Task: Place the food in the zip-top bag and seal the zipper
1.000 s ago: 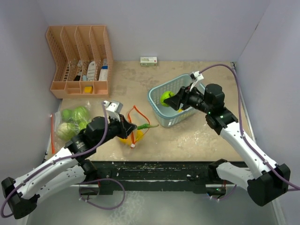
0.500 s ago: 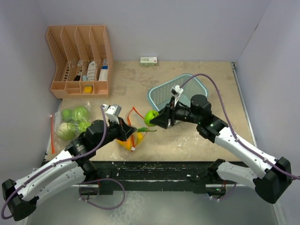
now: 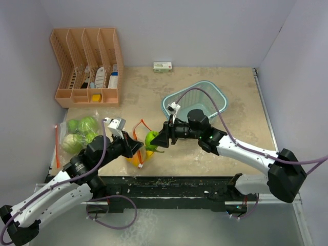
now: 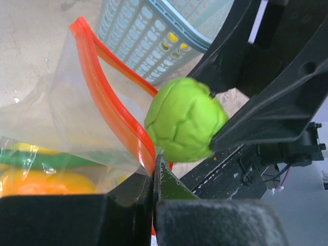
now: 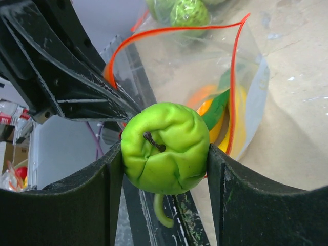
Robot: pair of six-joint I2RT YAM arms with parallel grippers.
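Note:
My right gripper (image 3: 155, 139) is shut on a bright green round toy fruit (image 3: 151, 139), which shows between the fingers in the right wrist view (image 5: 164, 148). It holds the fruit at the mouth of the clear zip-top bag (image 3: 139, 146) with an orange zipper (image 5: 154, 33). My left gripper (image 3: 134, 148) is shut on the bag's near rim (image 4: 148, 154), and the mouth stands open. Orange and yellow fruits (image 5: 225, 118) and a green chili (image 5: 218, 105) lie inside. The green fruit (image 4: 184, 120) hangs just beside the zipper (image 4: 110, 102). Pale-green cabbages (image 3: 82, 130) lie at the left.
A light blue basket (image 3: 218, 98) stands behind the right arm and shows in the left wrist view (image 4: 154, 31). An orange file organizer (image 3: 87, 64) stands at the back left. A small white-and-green box (image 3: 162, 66) lies by the back wall. The table's front edge is just below the bag.
My right gripper has carried the green fruit out of the basket and leftward to the bag's mouth. My left gripper kept its hold on the bag rim and shifted slightly.

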